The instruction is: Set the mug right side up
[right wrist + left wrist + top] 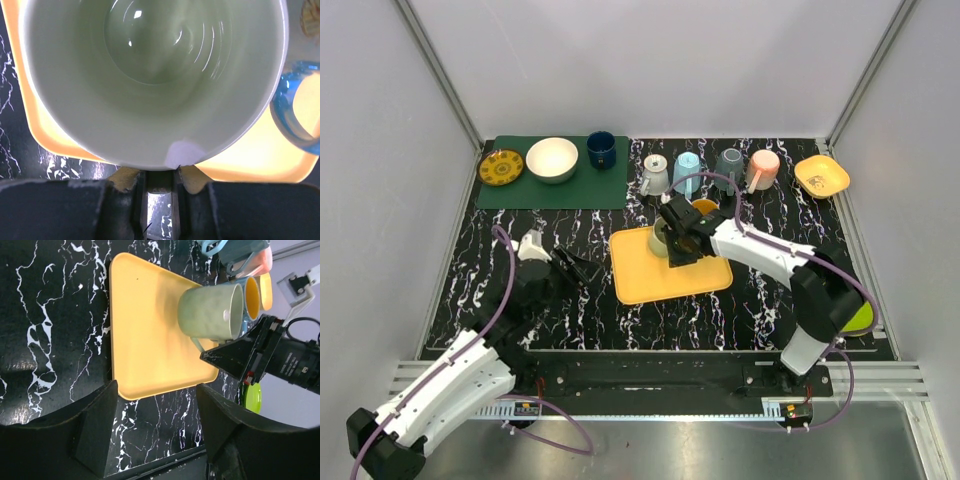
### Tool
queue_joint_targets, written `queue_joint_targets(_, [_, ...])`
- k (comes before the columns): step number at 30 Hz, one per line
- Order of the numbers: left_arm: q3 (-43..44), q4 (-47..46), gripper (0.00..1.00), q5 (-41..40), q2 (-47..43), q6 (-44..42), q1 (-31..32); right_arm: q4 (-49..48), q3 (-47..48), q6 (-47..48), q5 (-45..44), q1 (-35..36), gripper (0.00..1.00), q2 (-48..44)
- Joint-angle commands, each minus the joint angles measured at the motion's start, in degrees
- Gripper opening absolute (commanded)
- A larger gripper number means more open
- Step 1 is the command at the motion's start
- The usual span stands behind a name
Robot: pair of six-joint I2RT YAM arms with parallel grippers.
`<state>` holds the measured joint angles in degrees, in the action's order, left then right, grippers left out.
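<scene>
My right tool (675,245) pinches the green mug (210,310) at the yellow tray (145,340), mouth toward its camera. My left tool (156,389) is spread, empty, over the desk (50,340).

green mat (605,190): plate (501,167), white bowl (552,159), navy cup (601,150) | yellow bowl (822,176)
</scene>
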<state>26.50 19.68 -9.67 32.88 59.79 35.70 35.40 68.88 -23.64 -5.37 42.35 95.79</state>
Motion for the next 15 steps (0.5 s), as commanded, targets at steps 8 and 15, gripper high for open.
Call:
queue_joint_targets(8, [-0.05, 0.44, 0.66, -0.96, -0.36, 0.07, -0.2, -0.86, 10.57, 1.31, -6.67, 0.28, 0.0, 9.06])
queue_joint_targets(15, [0.31, 1.06, 0.66, -1.49, -0.01, -0.99, -0.2, 1.08, 11.27, 2.36, -9.92, 0.28, 0.0, 11.44])
